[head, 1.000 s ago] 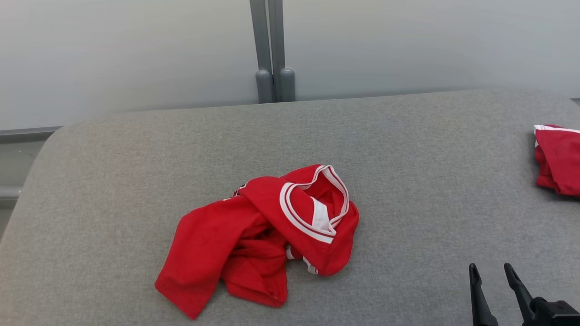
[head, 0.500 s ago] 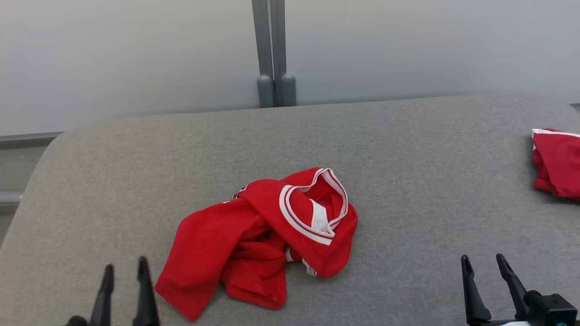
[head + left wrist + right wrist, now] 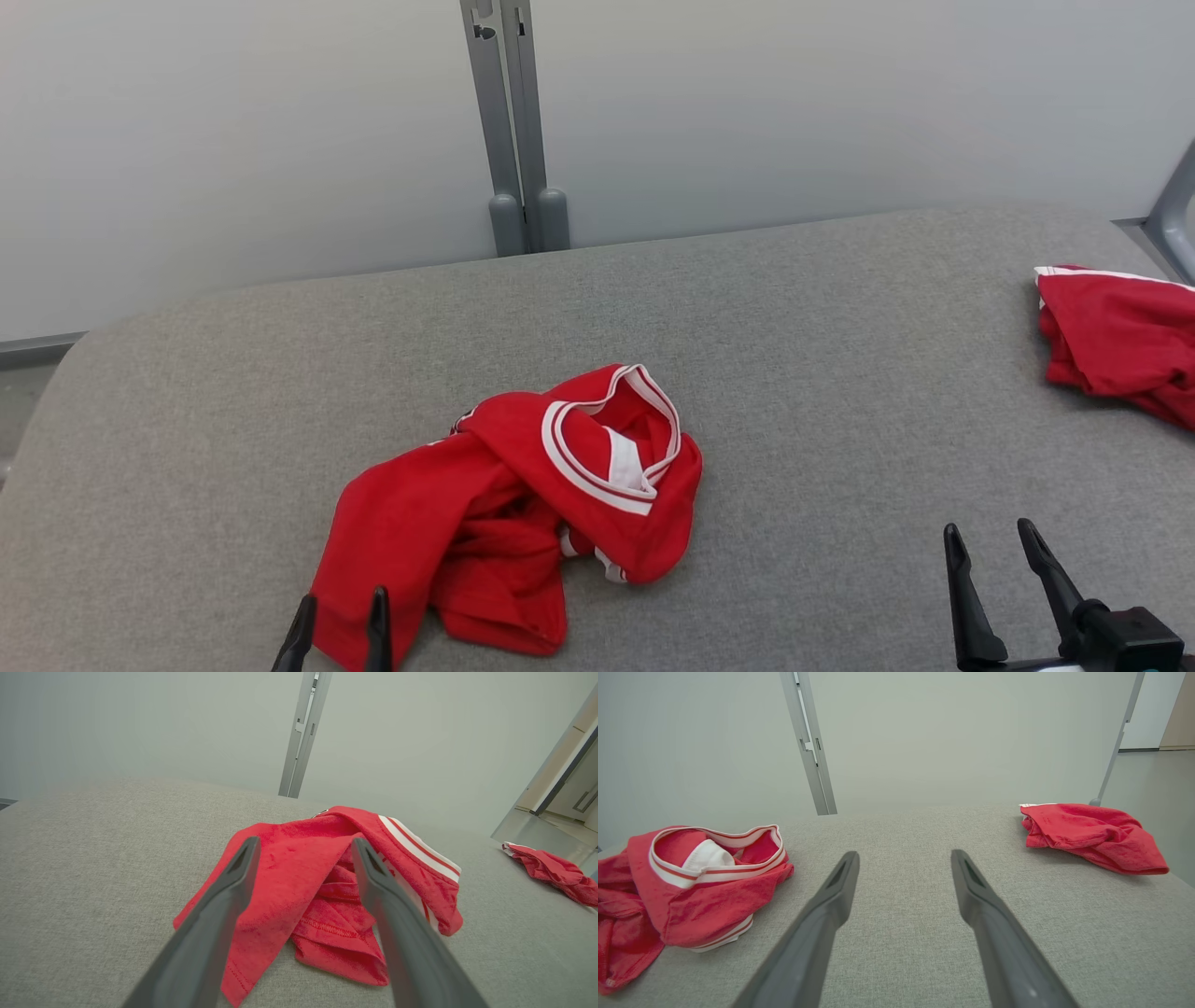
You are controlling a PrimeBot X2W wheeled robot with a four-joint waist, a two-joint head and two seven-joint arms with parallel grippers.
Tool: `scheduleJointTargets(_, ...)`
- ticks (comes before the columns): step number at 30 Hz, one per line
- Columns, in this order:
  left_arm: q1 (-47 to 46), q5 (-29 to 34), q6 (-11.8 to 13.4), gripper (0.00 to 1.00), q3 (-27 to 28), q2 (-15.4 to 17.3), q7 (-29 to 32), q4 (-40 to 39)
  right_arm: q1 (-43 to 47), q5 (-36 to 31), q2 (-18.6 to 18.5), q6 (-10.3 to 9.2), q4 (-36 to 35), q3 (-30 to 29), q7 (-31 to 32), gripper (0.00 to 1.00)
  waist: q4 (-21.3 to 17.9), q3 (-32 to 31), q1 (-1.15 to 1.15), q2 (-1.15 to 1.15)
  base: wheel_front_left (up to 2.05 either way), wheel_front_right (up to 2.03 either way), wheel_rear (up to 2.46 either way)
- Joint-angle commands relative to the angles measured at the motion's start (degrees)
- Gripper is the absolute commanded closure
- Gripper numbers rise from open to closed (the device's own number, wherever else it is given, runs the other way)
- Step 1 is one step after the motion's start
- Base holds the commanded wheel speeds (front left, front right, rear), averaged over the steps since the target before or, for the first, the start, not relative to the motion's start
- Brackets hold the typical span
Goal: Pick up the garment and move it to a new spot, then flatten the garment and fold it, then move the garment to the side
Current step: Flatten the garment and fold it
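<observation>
A crumpled red garment (image 3: 504, 513) with white-striped trim lies in a heap on the grey padded table (image 3: 840, 373), a little left of centre. In the left wrist view the garment (image 3: 299, 877) sits just beyond the fingers. My left gripper (image 3: 341, 605) is open at the bottom edge, its tips over the garment's near left corner, with nothing between them. At the lower right my right gripper (image 3: 988, 535) stands open over bare table, well clear of the cloth. The right wrist view has the garment (image 3: 691, 886) off to its left.
A second red garment (image 3: 1116, 336) lies bunched at the table's far right edge, also seen as a red heap (image 3: 1087, 833) in the right wrist view. A grey post (image 3: 509, 121) stands against the pale wall behind the table. The table's left corner is rounded.
The head camera has shifted, so the whole scene sits lower and to the left. My left gripper came into view from the lower left and now reaches the garment's near corner. The garment lies unchanged.
</observation>
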Motion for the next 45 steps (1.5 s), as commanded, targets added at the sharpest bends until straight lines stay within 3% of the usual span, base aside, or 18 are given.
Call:
scheduleJointTargets(1,0.6,0.7,0.0,0.0,0.7,0.1,-0.2,0.4,0.7,-0.5,-0.1,0.02,-0.3,0.0,-0.1,0.0,0.1,-0.1,0.0,0.0,0.0,0.0,0.0)
scheduleJointTargets(17,0.0,0.8,0.0,0.0,1.9,0.1,-0.2,1.1,0.2,-1.6,-0.1,0.02,-1.2,1.2,-0.1,0.0,1.8,0.4,0.0,0.0,0.0,0.0,0.0)
scheduleJointTargets(21,-0.4,0.3,0.0,0.0,1.4,0.1,-0.2,1.2,-1.5,-2.5,0.0,0.02,-1.1,5.4,-0.1,0.0,2.6,0.9,0.0,0.0,0.0,0.0,0.0)
scheduleJointTargets(28,-1.3,0.0,0.0,0.0,-0.1,0.1,-0.2,1.9,-9.1,-2.8,-0.2,0.01,11.3,17.3,-0.1,0.0,5.3,2.0,0.0,0.0,0.0,0.0,0.0)
scheduleJointTargets(33,-1.5,-0.6,0.0,0.0,-0.5,0.1,-0.2,2.3,-15.7,0.3,-0.1,0.01,19.3,20.8,-0.1,0.0,7.4,2.4,0.0,0.0,0.0,0.0,0.0)
scheduleJointTargets(45,-2.2,-1.3,0.0,0.0,-0.8,0.1,-0.2,2.7,-23.3,10.6,-0.1,0.01,28.9,27.0,0.3,0.0,9.7,3.3,0.0,0.0,0.0,0.0,0.0)
